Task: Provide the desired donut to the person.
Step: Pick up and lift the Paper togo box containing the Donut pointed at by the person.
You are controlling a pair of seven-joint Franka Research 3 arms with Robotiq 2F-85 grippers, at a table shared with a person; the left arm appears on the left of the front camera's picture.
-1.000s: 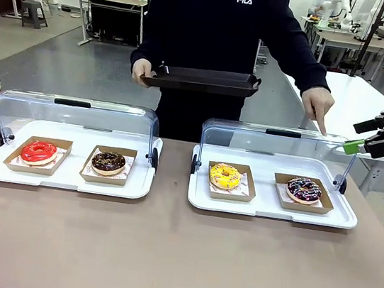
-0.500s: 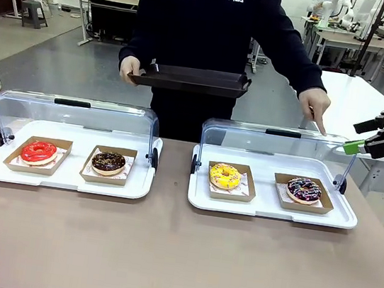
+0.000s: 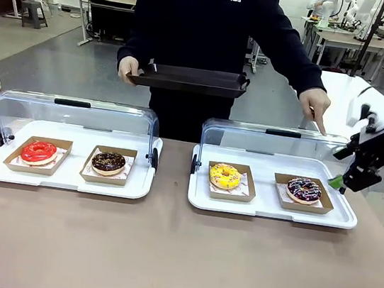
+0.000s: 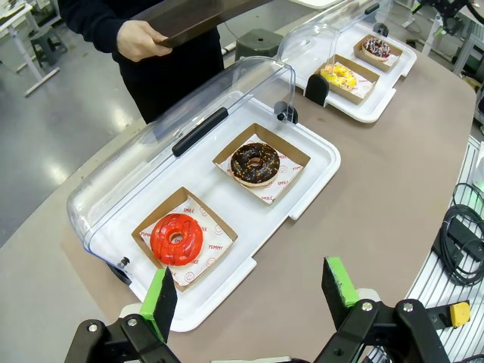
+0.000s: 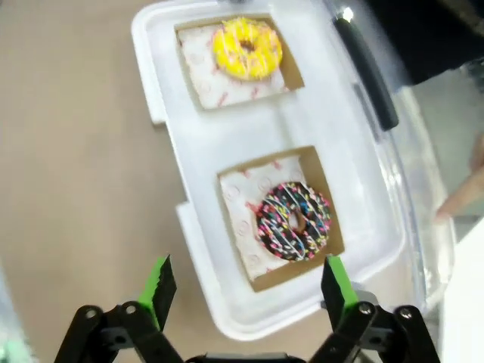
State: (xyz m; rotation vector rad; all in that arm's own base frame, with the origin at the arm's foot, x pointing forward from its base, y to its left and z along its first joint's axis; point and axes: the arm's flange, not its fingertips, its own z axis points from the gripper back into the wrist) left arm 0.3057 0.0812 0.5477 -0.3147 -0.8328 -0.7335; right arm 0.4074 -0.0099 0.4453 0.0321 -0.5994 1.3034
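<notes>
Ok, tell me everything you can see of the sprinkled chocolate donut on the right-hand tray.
The sprinkled donut is a ring with dark chocolate glaze, thin white drizzle and multicoloured sprinkles, and it looks whole. It lies flat on white printed paper in a shallow brown cardboard tray, at the end of the white serving tray away from the yellow donut. Nothing grips it: the robot's right hand hangs open above that end of the tray, not touching it.
</notes>
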